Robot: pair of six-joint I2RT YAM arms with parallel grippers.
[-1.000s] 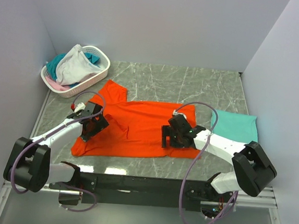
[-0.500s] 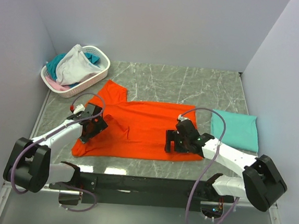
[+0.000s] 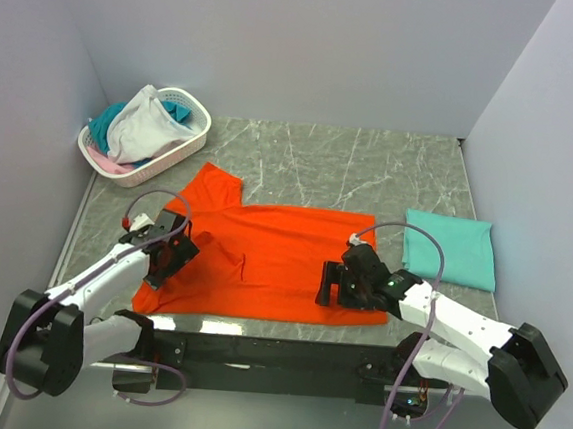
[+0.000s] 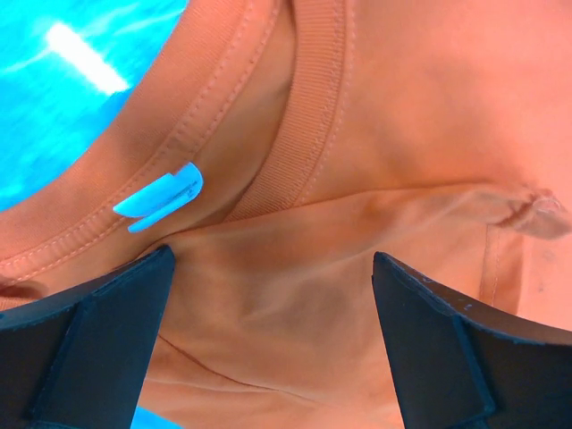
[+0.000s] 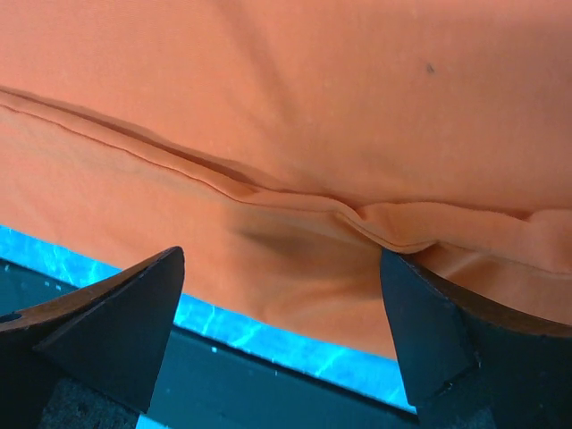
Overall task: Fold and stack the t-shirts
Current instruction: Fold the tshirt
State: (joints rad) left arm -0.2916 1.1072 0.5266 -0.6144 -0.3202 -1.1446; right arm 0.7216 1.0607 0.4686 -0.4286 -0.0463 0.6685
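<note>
The large orange t-shirt (image 3: 263, 258) lies spread flat on the table, one sleeve pointing to the back left. My left gripper (image 3: 162, 257) is open, low over its left part; in the left wrist view (image 4: 273, 331) the ribbed collar (image 4: 313, 116) and a pale blue tag (image 4: 161, 197) show beyond the jaws. My right gripper (image 3: 346, 285) is open, low over the shirt's near right edge; in the right wrist view (image 5: 281, 313) a folded hem (image 5: 384, 223) runs across. A folded teal t-shirt (image 3: 449, 249) lies at the right. White, teal and pink garments (image 3: 144, 127) fill the basket.
The white perforated basket (image 3: 196, 126) stands at the back left against the wall. The table's near edge and the dark arm rail (image 3: 274, 354) lie just below the shirt's front hem. Walls close in on the left, back and right.
Both grippers have moved toward the near edge of the table, and the orange shirt has slid with them. The right arm has swung lower and further right.
</note>
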